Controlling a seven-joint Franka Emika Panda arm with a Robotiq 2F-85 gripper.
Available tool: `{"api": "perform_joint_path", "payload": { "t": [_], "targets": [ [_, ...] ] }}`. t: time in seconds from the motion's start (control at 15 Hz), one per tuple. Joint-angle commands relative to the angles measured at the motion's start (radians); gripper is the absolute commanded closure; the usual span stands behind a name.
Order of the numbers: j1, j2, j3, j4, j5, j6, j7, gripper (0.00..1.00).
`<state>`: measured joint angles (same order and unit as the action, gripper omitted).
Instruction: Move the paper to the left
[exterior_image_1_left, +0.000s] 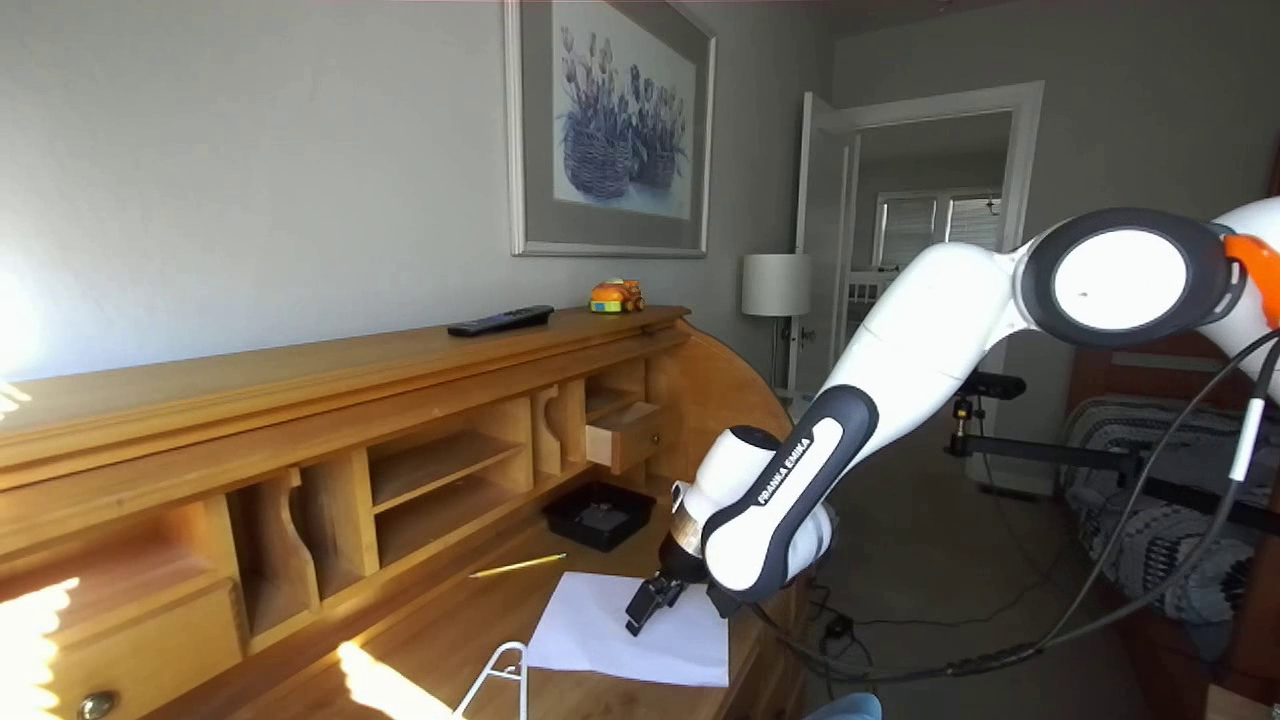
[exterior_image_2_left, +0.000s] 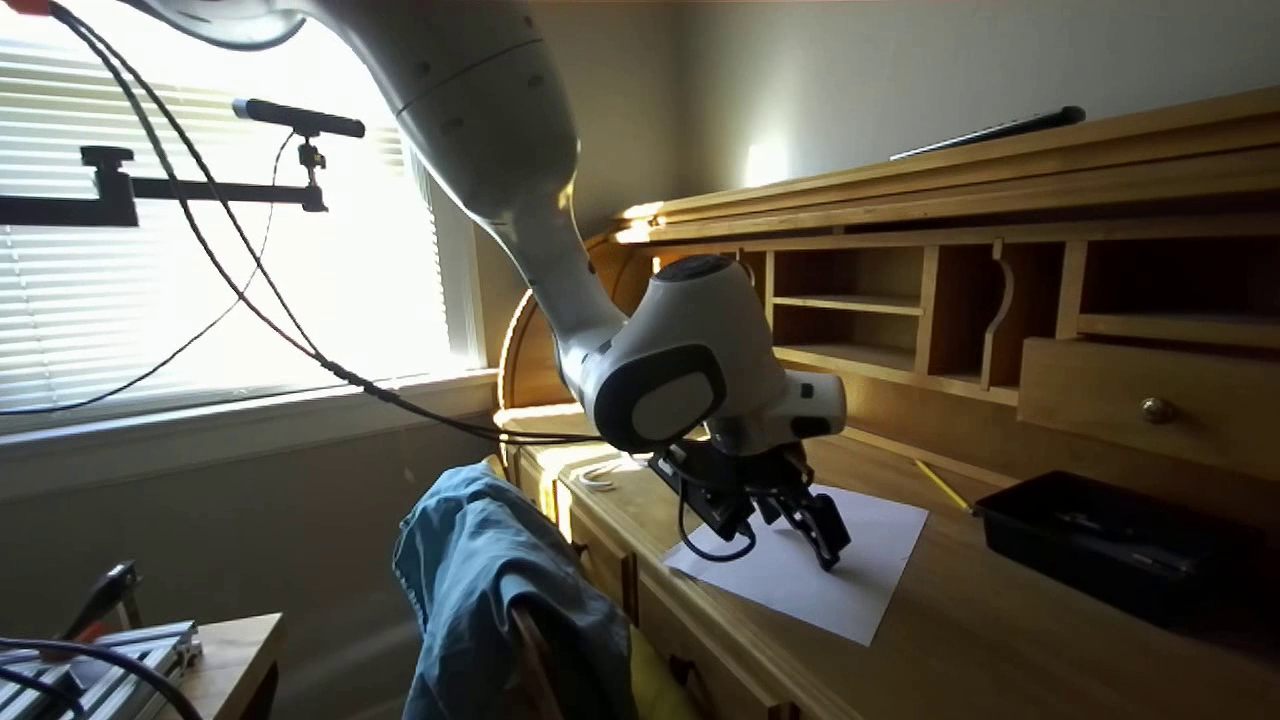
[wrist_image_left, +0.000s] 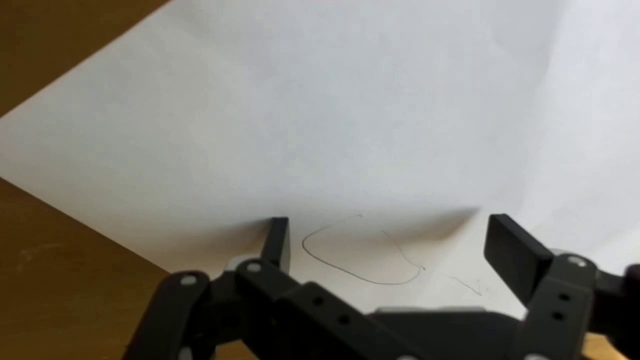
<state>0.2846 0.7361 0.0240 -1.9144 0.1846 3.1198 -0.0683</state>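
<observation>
The paper (exterior_image_1_left: 672, 648) is a white sheet lying on the desk near its front edge. It also shows in an exterior view (exterior_image_2_left: 870, 590), and it fills most of the wrist view (wrist_image_left: 350, 125), where thin curved pencil-like lines mark it between my fingers. My gripper (exterior_image_1_left: 652, 608) is over the paper, pointing down, with its fingertips at or very near the sheet; I cannot tell whether they touch it. In the wrist view my gripper (wrist_image_left: 387, 222) has its fingers wide apart with nothing held between them. Part of the sheet is hidden behind the gripper.
A yellow pencil (exterior_image_1_left: 518, 566) and a black tray (exterior_image_1_left: 590, 538) lie behind the paper near the desk's shelves (exterior_image_1_left: 450, 470). A white wire stand (exterior_image_1_left: 523, 685) is close beside the paper. A chair with blue cloth (exterior_image_2_left: 490, 570) stands against the desk front.
</observation>
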Motion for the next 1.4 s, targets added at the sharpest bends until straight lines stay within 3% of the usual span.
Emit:
{"api": "perform_joint_path", "payload": {
  "t": [0.0,0.2,0.33,0.4,0.87,1.33],
  "targets": [
    [0.200,-0.028,-0.186,-0.052,-0.045,0.000,0.192,0.00],
    [0.374,-0.012,-0.340,-0.056,-0.042,-0.045,0.330,0.00],
    [0.445,-0.011,-0.388,-0.057,-0.043,-0.085,0.398,0.00],
    [0.432,-0.014,-0.355,-0.054,-0.035,-0.089,0.409,0.00],
    [0.419,-0.033,-0.290,-0.039,-0.005,-0.127,0.523,0.00],
    [0.485,0.000,-0.358,-0.008,0.019,-0.132,0.736,0.00]
  ]
}}
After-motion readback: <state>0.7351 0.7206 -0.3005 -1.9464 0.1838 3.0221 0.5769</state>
